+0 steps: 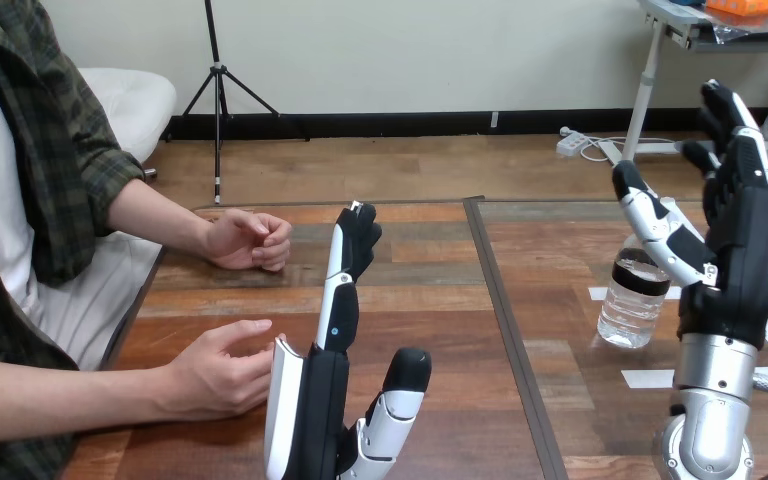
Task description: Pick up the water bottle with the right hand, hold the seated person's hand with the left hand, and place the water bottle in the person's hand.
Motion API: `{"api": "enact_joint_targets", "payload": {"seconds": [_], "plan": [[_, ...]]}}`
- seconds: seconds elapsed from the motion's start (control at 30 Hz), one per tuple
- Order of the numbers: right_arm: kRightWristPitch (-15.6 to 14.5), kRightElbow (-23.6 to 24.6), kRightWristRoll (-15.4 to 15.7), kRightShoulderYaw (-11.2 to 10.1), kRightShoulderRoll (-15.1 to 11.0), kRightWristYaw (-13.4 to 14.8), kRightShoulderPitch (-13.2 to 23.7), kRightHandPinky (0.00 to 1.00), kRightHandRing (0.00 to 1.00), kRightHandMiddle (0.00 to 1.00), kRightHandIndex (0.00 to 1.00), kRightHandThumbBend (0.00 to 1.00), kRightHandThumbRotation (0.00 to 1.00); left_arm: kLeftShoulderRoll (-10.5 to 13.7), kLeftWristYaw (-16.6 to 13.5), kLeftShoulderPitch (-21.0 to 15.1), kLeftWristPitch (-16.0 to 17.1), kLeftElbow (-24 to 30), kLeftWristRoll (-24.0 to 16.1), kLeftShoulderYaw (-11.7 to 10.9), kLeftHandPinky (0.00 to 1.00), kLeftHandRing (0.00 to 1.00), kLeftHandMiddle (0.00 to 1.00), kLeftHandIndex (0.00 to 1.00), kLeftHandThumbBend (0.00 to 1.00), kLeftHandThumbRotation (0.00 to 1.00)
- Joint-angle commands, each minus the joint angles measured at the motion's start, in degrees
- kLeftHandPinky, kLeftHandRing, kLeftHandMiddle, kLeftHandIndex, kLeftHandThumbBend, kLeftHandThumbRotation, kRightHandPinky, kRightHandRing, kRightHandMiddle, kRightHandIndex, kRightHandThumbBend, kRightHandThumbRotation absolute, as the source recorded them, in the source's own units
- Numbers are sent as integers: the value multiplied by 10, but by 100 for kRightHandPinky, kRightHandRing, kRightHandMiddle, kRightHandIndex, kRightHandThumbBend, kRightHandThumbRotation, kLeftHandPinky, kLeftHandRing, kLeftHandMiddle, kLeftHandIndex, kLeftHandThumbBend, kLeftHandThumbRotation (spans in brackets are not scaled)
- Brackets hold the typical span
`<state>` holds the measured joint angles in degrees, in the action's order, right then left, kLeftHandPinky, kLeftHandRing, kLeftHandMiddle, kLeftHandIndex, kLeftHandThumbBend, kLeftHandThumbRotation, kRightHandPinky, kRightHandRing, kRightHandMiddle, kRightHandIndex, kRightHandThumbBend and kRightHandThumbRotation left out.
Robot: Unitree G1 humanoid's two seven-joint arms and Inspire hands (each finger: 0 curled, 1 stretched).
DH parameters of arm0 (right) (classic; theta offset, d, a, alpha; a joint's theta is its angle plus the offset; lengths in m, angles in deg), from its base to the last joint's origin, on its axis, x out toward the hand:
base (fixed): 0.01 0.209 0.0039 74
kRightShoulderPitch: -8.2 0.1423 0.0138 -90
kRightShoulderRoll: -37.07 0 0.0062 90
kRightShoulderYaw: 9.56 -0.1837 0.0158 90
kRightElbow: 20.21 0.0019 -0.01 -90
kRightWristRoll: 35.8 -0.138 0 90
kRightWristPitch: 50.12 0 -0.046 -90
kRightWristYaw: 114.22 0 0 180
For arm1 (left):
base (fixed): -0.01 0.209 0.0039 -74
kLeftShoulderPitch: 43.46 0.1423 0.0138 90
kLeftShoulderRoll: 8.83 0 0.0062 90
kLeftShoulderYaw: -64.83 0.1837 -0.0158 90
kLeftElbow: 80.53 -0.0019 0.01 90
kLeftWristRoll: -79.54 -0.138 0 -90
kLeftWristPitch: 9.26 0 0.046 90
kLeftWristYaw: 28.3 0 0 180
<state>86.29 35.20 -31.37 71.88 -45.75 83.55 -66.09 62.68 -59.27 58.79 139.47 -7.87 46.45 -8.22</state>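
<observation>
The right hand [745,250], fingers wide, is beside the water bottle [635,300], right of frame; the left hand [320,400] has straight fingers

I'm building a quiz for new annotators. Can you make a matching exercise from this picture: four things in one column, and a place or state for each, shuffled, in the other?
Things
1. clear plastic water bottle
2. robot's left hand
3. robot's right hand
4. person's farther hand

Places and states
A. loosely curled, resting on the wooden table
B. open, raised, just right of the bottle
C. upright on the table's right half
D. open, fingers straight up, beside the person's nearer hand

Pairs: 1-C, 2-D, 3-B, 4-A.
</observation>
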Motion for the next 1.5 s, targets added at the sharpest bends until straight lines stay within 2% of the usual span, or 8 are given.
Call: {"api": "enact_joint_targets", "payload": {"seconds": [0.0, 0.13, 0.27, 0.37, 0.77, 0.93, 1.47], "plan": [[7, -6, 15, -7, -3, 11, 37, 88, 94, 93, 87, 54, 0, -9, -1, 8, 5, 4, 4, 1, 93, 94, 97, 100, 54, 100], [-2, -10, 32, -8, -9, 21, 37, 90, 95, 94, 88, 54, 0, -9, -2, 7, 7, 3, 4, 1, 93, 94, 97, 100, 54, 100], [-13, -12, 36, -9, -11, 24, 37, 93, 97, 95, 89, 55, 0, -11, 0, 10, 3, 7, 6, 1, 93, 94, 97, 100, 54, 100], [-33, -11, 49, -8, -15, 31, 35, 93, 97, 95, 90, 56, 0, -11, -1, 11, 2, 7, 4, 1, 93, 94, 97, 100, 53, 100], [-82, -6, 29, -11, -14, 12, 29, 100, 100, 99, 96, 56, 0, -11, 0, 14, 5, 6, 6, 3, 94, 94, 97, 100, 52, 100], [-103, 0, 39, -10, -16, 18, 26, 100, 100, 100, 98, 56, 0, -12, -3, 16, 3, 9, 2, 1, 94, 94, 96, 100, 52, 100], [-140, -2, 42, -8, -18, 17, 28, 100, 100, 100, 99, 61, 0, -12, -2, 15, 2, 10, 4, 1, 93, 93, 96, 100, 51, 100]]}}
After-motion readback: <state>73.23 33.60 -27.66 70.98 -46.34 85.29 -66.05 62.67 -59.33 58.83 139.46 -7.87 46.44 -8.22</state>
